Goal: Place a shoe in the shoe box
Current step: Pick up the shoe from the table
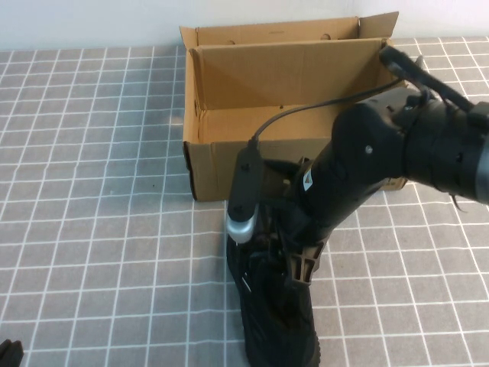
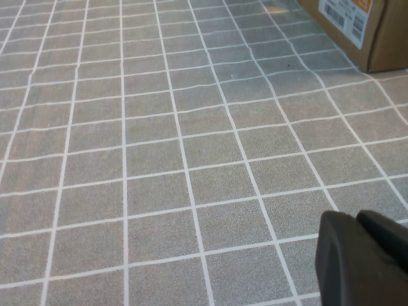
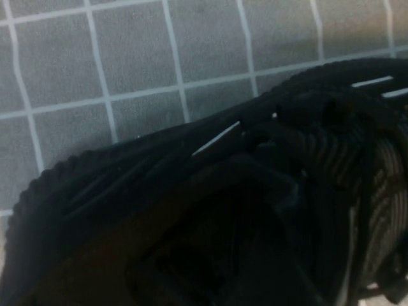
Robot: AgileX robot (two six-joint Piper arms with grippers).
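The black mesh shoe [image 1: 276, 330] lies on the tiled table just in front of the shoe box, heel toward the near edge. It fills the right wrist view [image 3: 159, 185], where its white dash marks show. The brown cardboard shoe box [image 1: 218, 164] stands open at the back centre. My right gripper [image 1: 294, 260] reaches down onto the shoe's opening, and its tips are hidden against the black shoe. My left gripper [image 2: 363, 255] is shut and empty, low over the tiles at the near left corner [image 1: 8, 353].
The table is covered by a grey cloth with a white grid [image 1: 99, 191]. A box corner with a white barcode label [image 2: 347, 16] shows in the left wrist view. The right arm's cable [image 1: 306, 111] loops in front of the box.
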